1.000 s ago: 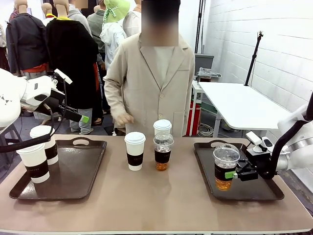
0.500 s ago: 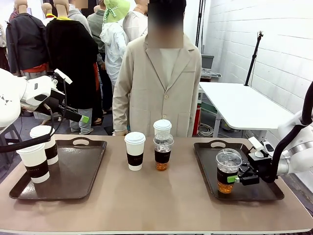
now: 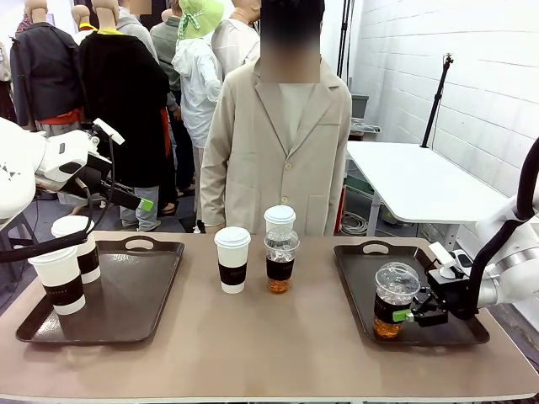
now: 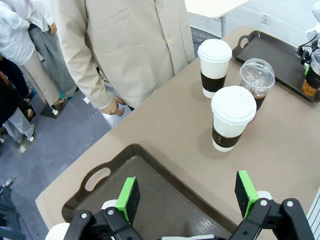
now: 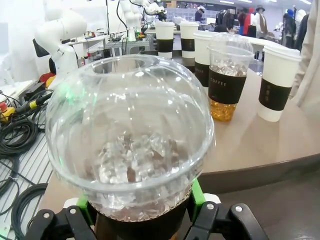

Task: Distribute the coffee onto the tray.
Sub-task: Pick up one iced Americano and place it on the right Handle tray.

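Brown bench [image 3: 278, 345] across the foreground, a dark handled tray at each end, person [image 3: 278, 151] in a beige coat standing at the far edge, one hand [image 4: 117, 106] hanging by the side.

At the near end of the right tray [image 3: 455, 332], toward its left corner: clear dome-lidded cup [image 3: 394, 290] with dark sleeve and amber liquid at the bottom, clamped at the sleeve by the right fingers [image 5: 196, 197], spread wide around it, green pads on either side. Leaning slightly; base low over the tray floor, touching or just clear impossible to tell. From the right wrist, dome close up with ice inside, sleeve and base cut off by the bottom edge.

Left fingers [image 4: 129, 199] spread wide, holding nothing, raised above the far end of the left tray [image 3: 135, 295]; finger bases cropped by the bottom edge of the left wrist view.

On the left tray, two white lidded paper cups with brown sleeves: near cup [image 3: 59, 282] at the left rim, far cup [image 3: 77, 244] just behind, partly covered by it and crossed by a black cable [image 3: 42, 246].

On the bare bench between the trays, third white cup [image 3: 232, 259] standing alone; just beside it, second clear dome-lidded cup [image 3: 280, 261] with amber liquid, and fourth white cup [image 3: 280, 217] directly behind, lid and upper wall showing, the rest hidden. "COFFEE" legible on that clear cup's sleeve from the right wrist; print elsewhere too small to read.
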